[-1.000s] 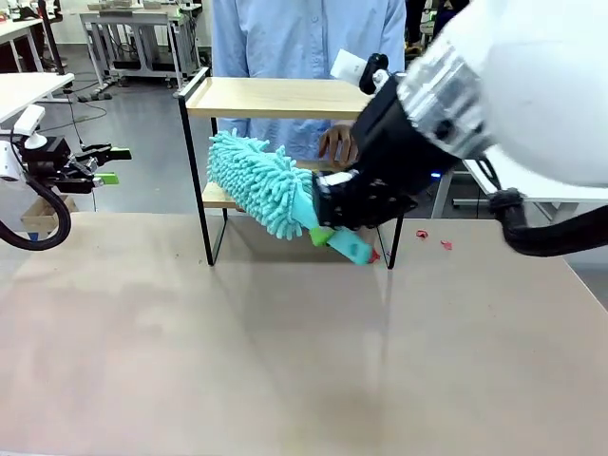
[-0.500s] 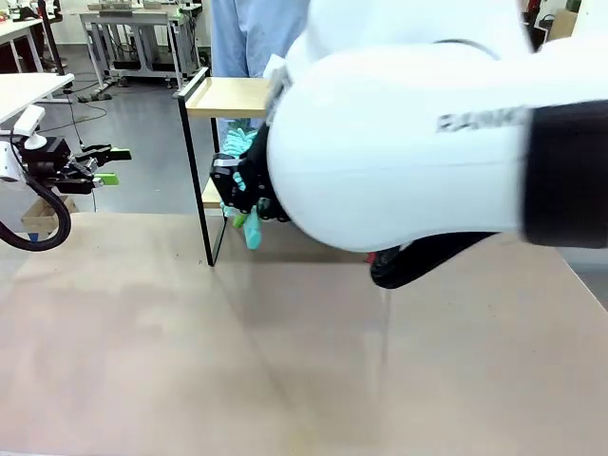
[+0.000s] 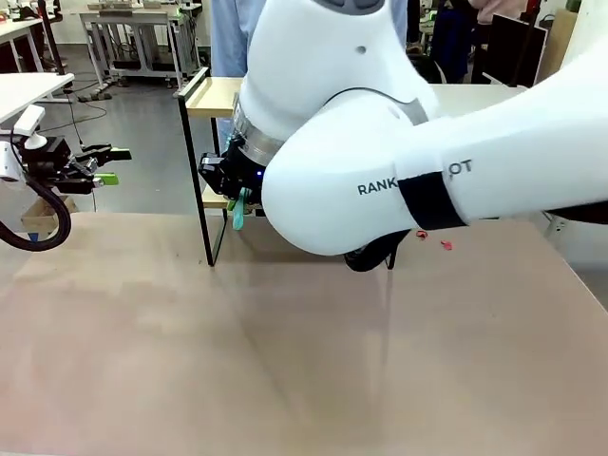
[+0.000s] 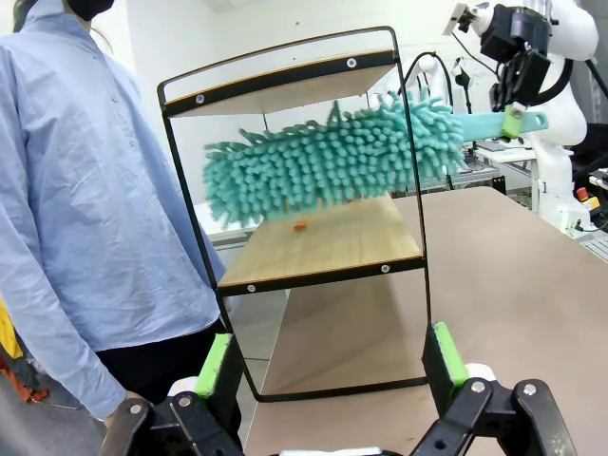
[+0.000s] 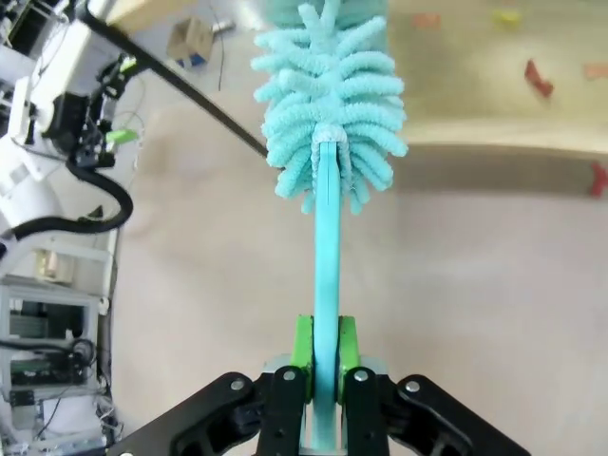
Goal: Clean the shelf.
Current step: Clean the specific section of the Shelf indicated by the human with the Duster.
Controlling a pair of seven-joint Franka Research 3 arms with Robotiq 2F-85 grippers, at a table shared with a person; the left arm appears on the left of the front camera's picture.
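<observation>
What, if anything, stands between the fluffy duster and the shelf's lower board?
Nothing visible does. The right gripper holds the duster, whose head sits between the two boards of the shelf, just over the lower one; only a few small scraps lie there.

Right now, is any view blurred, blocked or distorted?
Front view: the right arm, close to the lens, hides most of the shelf. Left wrist view: the duster is slightly motion-smeared; the shelf's frame bows from the wide lens. Right wrist view: its handle sharp, the board behind soft.
</observation>
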